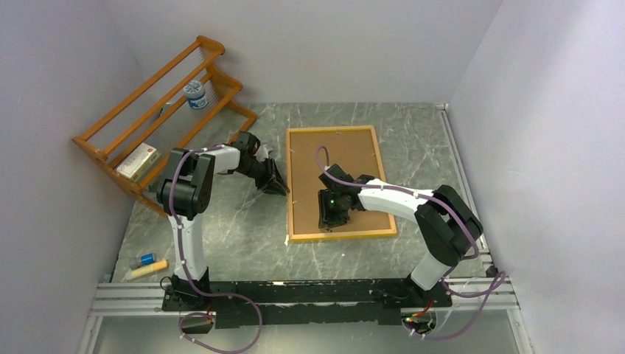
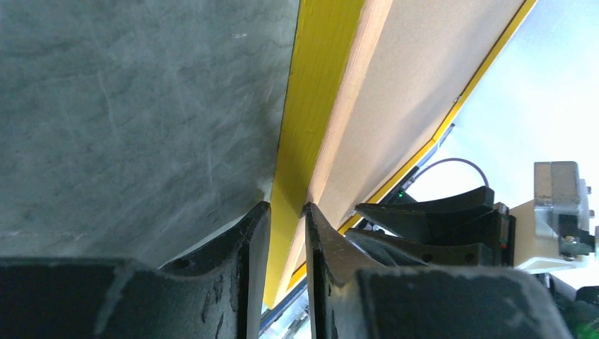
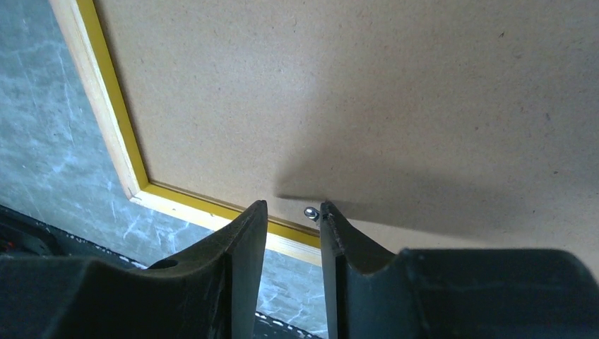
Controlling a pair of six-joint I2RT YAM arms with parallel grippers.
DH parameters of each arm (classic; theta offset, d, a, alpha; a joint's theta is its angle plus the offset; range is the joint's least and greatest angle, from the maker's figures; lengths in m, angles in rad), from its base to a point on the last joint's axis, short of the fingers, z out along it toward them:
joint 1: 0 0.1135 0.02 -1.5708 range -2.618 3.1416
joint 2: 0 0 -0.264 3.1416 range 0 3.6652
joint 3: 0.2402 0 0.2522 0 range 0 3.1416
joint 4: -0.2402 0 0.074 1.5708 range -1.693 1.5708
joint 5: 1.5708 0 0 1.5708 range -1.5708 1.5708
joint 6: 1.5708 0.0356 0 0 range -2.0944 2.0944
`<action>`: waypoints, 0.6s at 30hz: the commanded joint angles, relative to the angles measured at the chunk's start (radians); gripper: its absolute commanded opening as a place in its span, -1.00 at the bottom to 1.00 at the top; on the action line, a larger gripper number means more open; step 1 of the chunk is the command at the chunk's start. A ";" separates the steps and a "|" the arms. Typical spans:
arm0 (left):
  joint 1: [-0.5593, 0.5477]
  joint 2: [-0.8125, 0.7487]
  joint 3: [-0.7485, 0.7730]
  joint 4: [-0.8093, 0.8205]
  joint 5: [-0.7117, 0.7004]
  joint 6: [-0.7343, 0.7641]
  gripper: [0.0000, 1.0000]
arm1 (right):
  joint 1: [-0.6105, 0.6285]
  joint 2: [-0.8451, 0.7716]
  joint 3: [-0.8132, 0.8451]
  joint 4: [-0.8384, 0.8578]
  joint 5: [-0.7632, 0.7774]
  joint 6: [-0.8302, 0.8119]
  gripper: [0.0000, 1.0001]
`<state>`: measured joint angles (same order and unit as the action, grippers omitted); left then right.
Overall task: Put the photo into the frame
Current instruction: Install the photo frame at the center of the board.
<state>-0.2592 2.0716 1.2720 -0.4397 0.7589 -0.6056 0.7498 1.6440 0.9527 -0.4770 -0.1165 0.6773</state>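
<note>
The frame (image 1: 332,130) lies face down in the middle of the overhead view. Its front is hidden against the table (image 1: 236,228), so only its wood-orange back and the brown hardboard panel (image 1: 335,158) set in it show. A white sliver (image 1: 286,240) pokes out at the frame's lower left corner, too small to identify.

The left gripper (image 2: 286,208) sits at the frame's left rim, about halfway down. In its wrist view the yellow edge runs up out of the narrow gap between the fingers, and I cannot tell whether they press on it.

The right gripper (image 3: 293,208) hangs over the lower part of the panel, just inside the bottom rim. Its fingers are a little apart, with a small metal stud (image 3: 309,212) between the tips, close to the finger on the right of that view. From above, the right arm covers part of the panel.
</note>
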 commanded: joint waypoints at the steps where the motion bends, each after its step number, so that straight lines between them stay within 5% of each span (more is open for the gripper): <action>1: -0.002 0.038 -0.026 0.031 -0.015 -0.024 -0.42 | 0.012 -0.004 -0.004 -0.061 -0.054 -0.017 -0.26; 11: -0.003 0.046 -0.031 0.045 -0.007 -0.036 -0.43 | 0.019 0.008 -0.011 -0.042 -0.134 0.013 -0.27; 18: -0.003 0.038 -0.036 0.041 -0.013 -0.031 -0.42 | 0.019 -0.026 0.024 -0.086 -0.010 0.042 -0.19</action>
<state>-0.2569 2.0907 1.2621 -0.4026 0.8112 -0.6487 0.7574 1.6440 0.9474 -0.4992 -0.1860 0.6872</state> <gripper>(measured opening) 0.288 0.387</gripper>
